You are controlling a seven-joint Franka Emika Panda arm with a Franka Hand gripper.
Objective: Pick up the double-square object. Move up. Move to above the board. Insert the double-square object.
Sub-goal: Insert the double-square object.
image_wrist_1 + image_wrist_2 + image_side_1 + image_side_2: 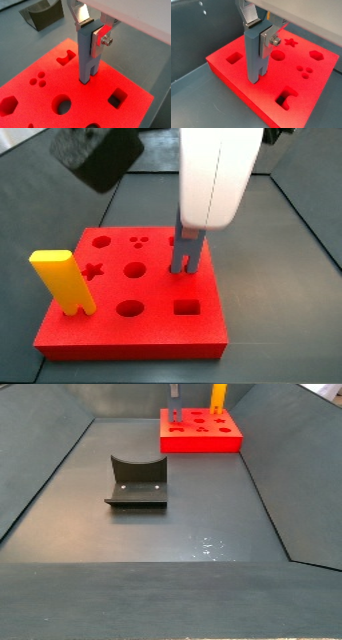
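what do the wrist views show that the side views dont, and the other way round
Only the wrist views: the gripper up close, its silver fingers clamped on the double-square object, whose prongs stand at a cut-out in the board.

Only the side views: a yellow post standing in the board, and the fixture on the floor, seen whole and well apart from the board. In one of them the arm's white body hides most of the fingers.

Both: the red board with the grey-blue bar upright on it.

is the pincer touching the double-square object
Touching: in both wrist views the pincer fingers clamp the double-square object standing in the board.
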